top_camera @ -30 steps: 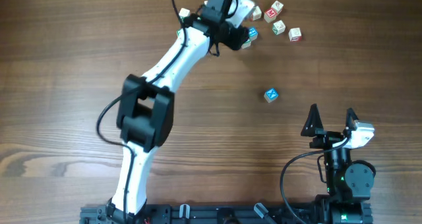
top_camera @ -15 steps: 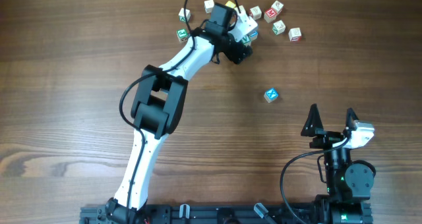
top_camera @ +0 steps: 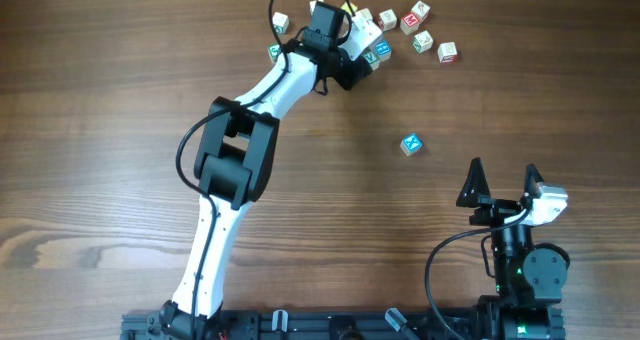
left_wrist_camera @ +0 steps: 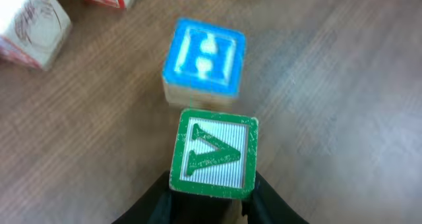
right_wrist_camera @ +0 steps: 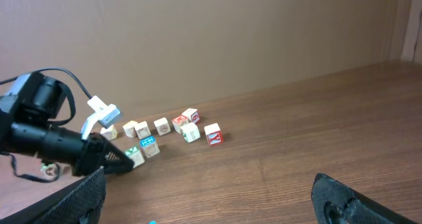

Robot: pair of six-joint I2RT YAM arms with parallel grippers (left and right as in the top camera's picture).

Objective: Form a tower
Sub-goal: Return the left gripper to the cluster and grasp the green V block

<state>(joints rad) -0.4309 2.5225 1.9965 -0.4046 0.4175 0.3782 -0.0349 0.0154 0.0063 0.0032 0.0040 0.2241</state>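
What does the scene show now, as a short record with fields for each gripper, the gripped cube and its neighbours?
Left gripper: shut on the pale wooden cube with a green V face
Neighbour: wooden cube with a blue H face, just beyond the gripped cube
Right gripper: open, holding nothing
Lone cube: wooden cube with a blue top face, apart from the cluster
Stack: none seen yet

Blue H cube [left_wrist_camera: 203, 56] crowds V cube [left_wrist_camera: 214, 157] (tight gap); wide room on table [top_camera: 100, 130] nr right claw [top_camera: 503, 170].
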